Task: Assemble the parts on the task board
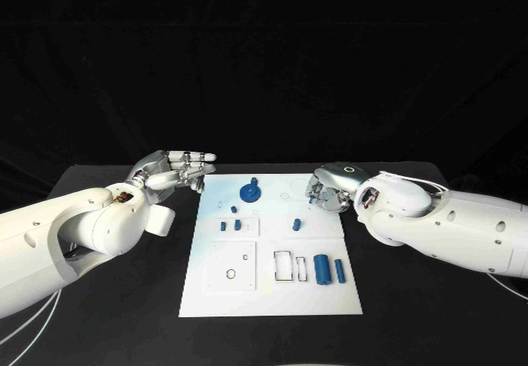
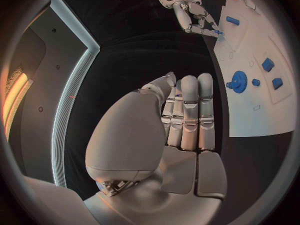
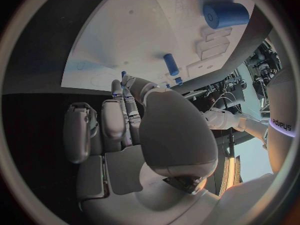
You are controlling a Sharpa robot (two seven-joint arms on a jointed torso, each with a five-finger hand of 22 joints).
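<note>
The white task board (image 1: 275, 301) lies in the middle of the black table. On it are a blue gear (image 1: 249, 191), several small blue pegs such as one (image 1: 296, 223) near the middle, and a thick blue cylinder (image 1: 321, 268) beside a thinner one (image 1: 340, 269). My right hand (image 1: 330, 191) hangs over the board's far right edge, fingers curled down. Its fingertips pinch a tiny blue part (image 2: 217, 32). My left hand (image 1: 176, 171) hovers off the board's far left corner, fingers straight and side by side, holding nothing. The gear (image 2: 237, 80) lies just beyond its fingertips.
The board has raised white frames and cut-outs, among them a rectangular slot (image 1: 284, 265) and an oval hole (image 1: 232, 272). Bare black table (image 1: 418, 305) runs along both sides of the board and in front of it.
</note>
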